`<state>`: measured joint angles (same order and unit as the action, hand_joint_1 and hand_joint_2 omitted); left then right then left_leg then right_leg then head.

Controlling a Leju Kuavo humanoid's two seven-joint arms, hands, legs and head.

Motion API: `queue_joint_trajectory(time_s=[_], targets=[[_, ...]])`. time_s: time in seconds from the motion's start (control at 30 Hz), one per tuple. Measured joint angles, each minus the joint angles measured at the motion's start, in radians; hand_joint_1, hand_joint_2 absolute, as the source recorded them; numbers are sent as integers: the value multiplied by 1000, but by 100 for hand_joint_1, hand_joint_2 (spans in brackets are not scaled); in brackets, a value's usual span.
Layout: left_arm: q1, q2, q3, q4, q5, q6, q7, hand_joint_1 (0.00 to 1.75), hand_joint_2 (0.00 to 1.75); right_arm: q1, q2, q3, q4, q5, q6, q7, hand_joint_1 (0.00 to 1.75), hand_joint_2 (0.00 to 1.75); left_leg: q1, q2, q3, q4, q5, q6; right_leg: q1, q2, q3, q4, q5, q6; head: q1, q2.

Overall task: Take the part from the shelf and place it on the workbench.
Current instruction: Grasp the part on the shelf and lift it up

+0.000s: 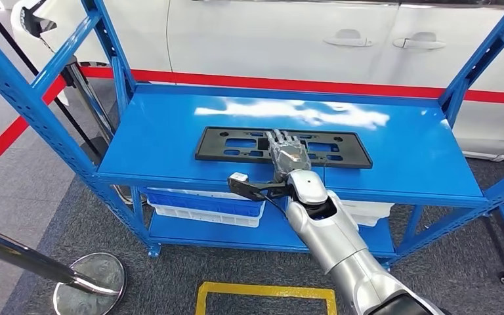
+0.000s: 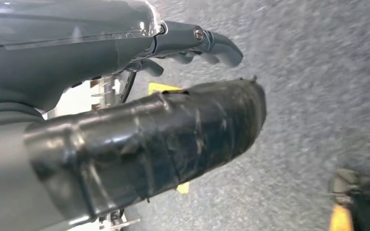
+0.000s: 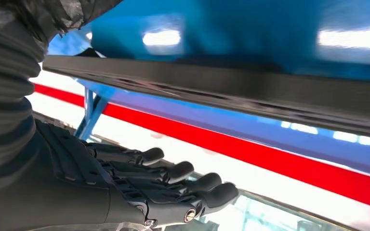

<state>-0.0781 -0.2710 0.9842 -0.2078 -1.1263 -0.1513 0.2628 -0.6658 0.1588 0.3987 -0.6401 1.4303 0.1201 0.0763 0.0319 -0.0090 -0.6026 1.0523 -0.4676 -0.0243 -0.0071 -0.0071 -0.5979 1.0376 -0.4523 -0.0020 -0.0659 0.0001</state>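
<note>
The part (image 1: pixel 211 146), a flat black plastic plate with cut-outs, lies flat across the middle of the blue shelf's top board (image 1: pixel 164 131). My right hand (image 1: pixel 287 151) reaches over the part's near edge at its centre, fingers stretched forward. In the right wrist view the fingers (image 3: pixel 173 173) are extended and close together. A gap shows between them and the dark slab of the part (image 3: pixel 231 86), so nothing is gripped. My left hand (image 2: pixel 192 45) hangs beside my body over grey carpet with nothing in it.
Blue shelf uprights stand at the left (image 1: pixel 33 98) and right (image 1: pixel 479 65). A white car (image 1: pixel 269 39) and a red stripe (image 1: pixel 302 85) are behind. Blue and white bins (image 1: pixel 203 207) sit on the lower board. A stanchion base (image 1: pixel 88 282) and yellow floor marking (image 1: pixel 266 292) lie near my feet.
</note>
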Motion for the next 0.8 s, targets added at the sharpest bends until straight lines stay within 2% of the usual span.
queue_joint_trajectory(time_s=[0.07,0.13,0.17,0.27,0.3,0.33,0.37,0.4,0.47,0.5,0.57,0.6,0.67,0.7,0.77,0.8], targets=[[0,-1,0,0,-3,-2,3,0,0,2,3,-5,-3,7,1,0,0,175,-2,-2,-4,5,2,21,0,3,-4,4,0,7,0,0],[0,-1,0,0,-4,-3,5,0,0,4,4,-10,-3,11,1,-1,0,175,-2,-1,-4,4,4,34,-4,5,-11,24,-16,13,0,0],[0,-1,0,0,-4,-3,5,0,0,4,4,-13,-4,11,1,-1,0,175,-2,-1,-4,3,5,40,-5,5,-26,58,-39,16,0,0],[0,-1,0,0,-4,-3,2,0,0,9,4,-17,-5,15,1,-3,0,175,-9,0,-6,3,5,48,-5,5,-115,244,-123,20,0,0],[0,-1,1,0,-4,-3,0,0,0,13,4,-18,-5,17,1,-4,0,175,-12,0,-6,3,4,49,-4,5,-135,282,-129,17,0,0],[0,-1,1,0,-4,-3,-4,0,0,15,4,-20,-5,19,1,-5,0,175,-15,-1,-5,3,4,50,-1,6,-138,282,-116,11,0,0],[0,-1,1,0,-3,-3,-7,0,0,17,4,-21,-5,20,0,-5,0,175,-19,-2,-5,3,4,51,3,6,-121,243,-86,1,0,0],[0,-1,1,0,-3,-2,-10,0,0,16,4,-22,-5,21,0,-5,0,175,-21,-2,-3,3,4,51,11,7,-89,174,-48,-13,0,0],[0,-5,1,0,-2,-2,-13,0,0,14,4,-25,-6,22,0,-6,0,175,-22,-2,-3,1,5,50,26,5,-32,50,-2,-40,0,0],[0,-7,1,0,-1,-2,-13,0,0,13,4,-28,-6,23,0,-7,0,131,-20,-1,-4,0,6,48,33,5,-18,19,5,-49,0,0],[0,-8,1,0,-1,-1,-13,0,0,12,4,-34,-6,24,-1,-12,0,44,-15,1,-2,-7,9,41,40,5,-13,2,8,-57,1,0],[0,-8,1,0,-1,0,-13,0,0,11,5,-36,-6,25,-1,-14,0,0,-15,2,-1,-10,9,38,36,4,-6,-11,14,-57,1,0],[-1,-7,1,0,1,2,-15,0,0,4,8,-40,-7,26,0,-20,0,0,-19,3,-8,12,-11,30,26,2,13,-46,29,-57,1,0],[-1,-6,2,0,2,3,-17,0,0,-1,11,-40,-6,27,0,-23,0,0,-19,4,-25,51,-35,27,21,0,20,-59,35,-55,1,0],[-2,-5,2,0,3,5,-20,0,0,-9,16,-43,-2,30,-1,-26,0,0,-16,4,-80,167,-91,17,20,-2,21,-63,37,-54,1,0],[-2,-5,3,0,4,6,-21,0,0,-10,18,-44,2,32,-1,-27,0,0,-13,4,-102,211,-102,12,20,-2,19,-59,36,-53,0,0]])
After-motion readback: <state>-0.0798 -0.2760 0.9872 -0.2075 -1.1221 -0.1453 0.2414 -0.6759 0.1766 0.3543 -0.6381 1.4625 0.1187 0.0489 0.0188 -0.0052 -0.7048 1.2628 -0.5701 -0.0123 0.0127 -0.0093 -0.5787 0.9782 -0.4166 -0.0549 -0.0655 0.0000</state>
